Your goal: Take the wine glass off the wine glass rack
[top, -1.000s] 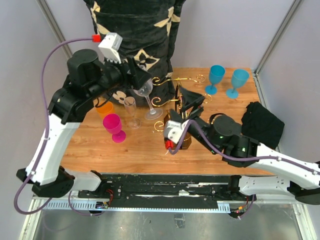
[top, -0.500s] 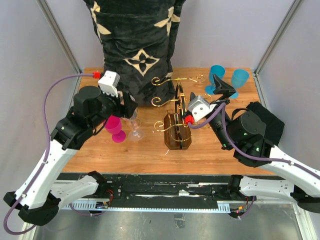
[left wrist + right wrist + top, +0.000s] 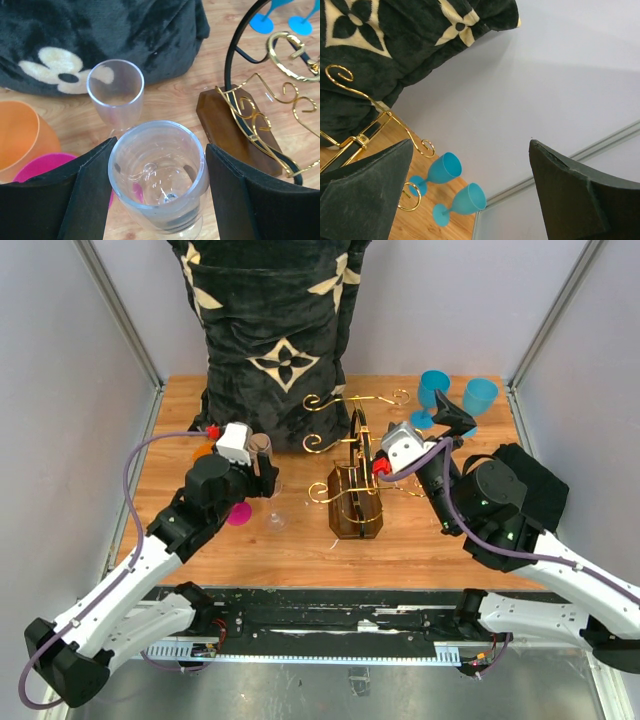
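A clear wine glass (image 3: 157, 170) stands upright between my left gripper's (image 3: 160, 145) black fingers, which press on both sides of its bowl. From above, its foot (image 3: 277, 520) is low over the wood, left of the wine glass rack; I cannot tell if it touches. The rack has a dark brown wooden body (image 3: 355, 502) and gold scroll arms (image 3: 350, 400) with nothing hanging on them. My right gripper (image 3: 450, 420) is lifted to the right of the rack. It points at the back wall, open (image 3: 470, 142) with nothing between its fingers.
A second clear glass (image 3: 115, 92), an orange cup (image 3: 17, 132) and a pink glass (image 3: 238, 515) crowd the held glass. Two blue glasses (image 3: 433, 390) stand back right. A black flowered cushion (image 3: 280, 330) fills the back and a black cloth (image 3: 525, 485) lies at right.
My left arm has swung down and nearer from beside the rack, bringing the glass from tilted and high to upright and low. The right arm drew back from the rack, and is still moving.
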`<move>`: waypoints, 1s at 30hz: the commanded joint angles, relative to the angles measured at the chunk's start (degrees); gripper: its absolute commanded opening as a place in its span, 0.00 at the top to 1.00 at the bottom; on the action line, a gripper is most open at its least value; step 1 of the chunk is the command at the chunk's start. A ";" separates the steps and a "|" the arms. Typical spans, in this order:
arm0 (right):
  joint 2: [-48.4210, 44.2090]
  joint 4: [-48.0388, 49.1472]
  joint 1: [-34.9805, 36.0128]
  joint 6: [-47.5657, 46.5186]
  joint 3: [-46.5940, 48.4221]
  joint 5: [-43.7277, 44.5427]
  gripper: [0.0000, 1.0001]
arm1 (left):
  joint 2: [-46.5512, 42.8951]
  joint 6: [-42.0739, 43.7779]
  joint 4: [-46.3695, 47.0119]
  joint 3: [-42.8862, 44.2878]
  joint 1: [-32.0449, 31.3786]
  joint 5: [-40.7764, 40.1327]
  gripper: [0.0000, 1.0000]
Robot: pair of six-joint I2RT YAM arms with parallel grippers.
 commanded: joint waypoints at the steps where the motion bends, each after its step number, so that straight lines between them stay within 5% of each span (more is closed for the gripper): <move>1: -1.28 2.62 -1.90 3.47 -0.25 1.82 0.01 | -4.29 0.63 15.25 -4.91 -0.86 -5.97 0.48; 12: -2.05 2.07 -4.21 6.78 -1.00 2.07 0.01 | -0.48 6.65 27.62 -11.80 -4.16 -11.90 0.46; 20: -3.00 2.40 -5.40 8.20 -2.12 3.60 0.01 | 1.17 10.15 33.58 -17.33 -13.08 -25.50 0.45; 30: -4.67 1.59 -6.35 10.17 -3.32 2.83 0.01 | 3.46 10.68 46.50 -24.72 -14.26 -32.24 0.44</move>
